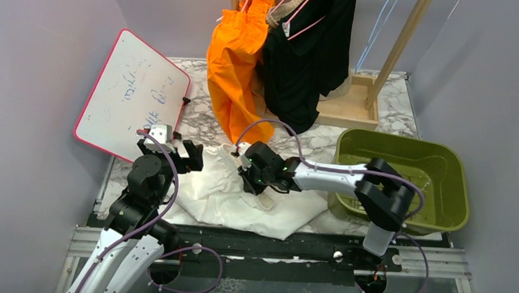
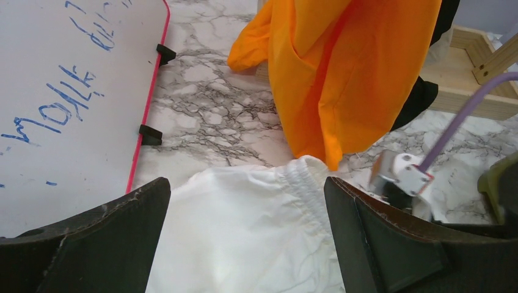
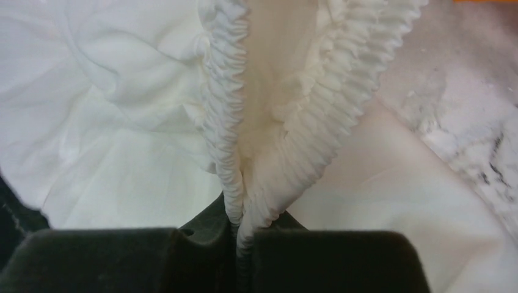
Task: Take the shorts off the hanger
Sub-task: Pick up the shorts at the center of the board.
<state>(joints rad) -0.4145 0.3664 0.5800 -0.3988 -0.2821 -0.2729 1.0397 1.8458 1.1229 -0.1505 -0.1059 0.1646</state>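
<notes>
The white shorts [image 1: 229,189] lie spread on the marble table between my two arms. My right gripper [image 1: 253,176] is shut on their gathered elastic waistband [image 3: 244,152]. My left gripper [image 1: 188,157] is open and empty well above their left edge; the white fabric [image 2: 244,232] fills the gap between its jaws. The orange shorts [image 1: 233,76] and the black shorts [image 1: 307,60] hang from the wooden rack at the back; the orange ones also show in the left wrist view [image 2: 342,73]. The tan shorts are hidden.
A pink-framed whiteboard [image 1: 131,93] leans at the back left. An olive green bin [image 1: 406,174] stands at the right. The rack's wooden base [image 1: 349,104] sits at the back. Grey walls close both sides.
</notes>
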